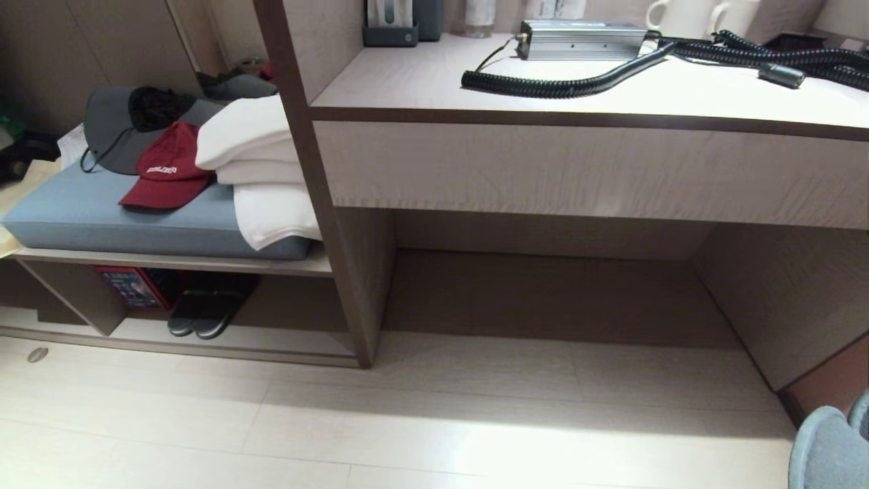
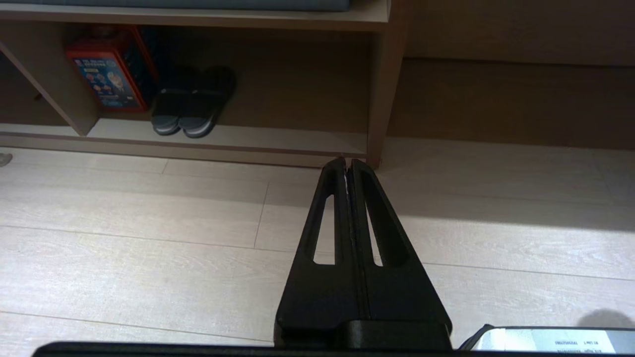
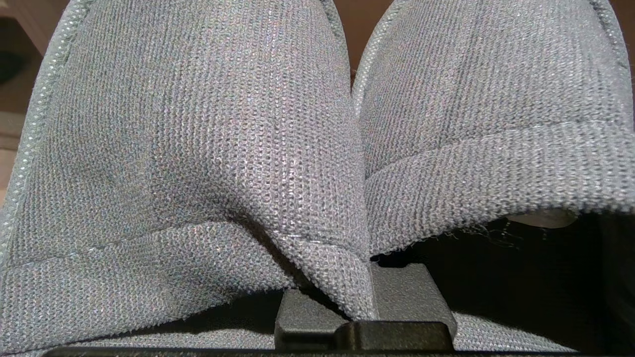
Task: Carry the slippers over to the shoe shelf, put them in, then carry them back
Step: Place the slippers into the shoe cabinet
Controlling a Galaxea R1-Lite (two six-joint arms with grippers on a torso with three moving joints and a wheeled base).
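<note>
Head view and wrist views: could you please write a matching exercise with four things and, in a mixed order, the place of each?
Things:
1. red cap
2. dark slides
3. coiled black cable
4. grey knit slippers

Places:
a. on the desk top
b. held by the right gripper
c. on the blue cushion
d. inside the shoe shelf

Pairs: 1-c, 2-d, 3-a, 4-b

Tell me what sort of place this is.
Probably a bedroom or hotel-style room with built-in furniture. A desk carries mugs and a coiled cable; beside it a cushioned bench holds caps and folded white towels, with dark slides stowed in the cubby beneath, over pale wood flooring.
</note>
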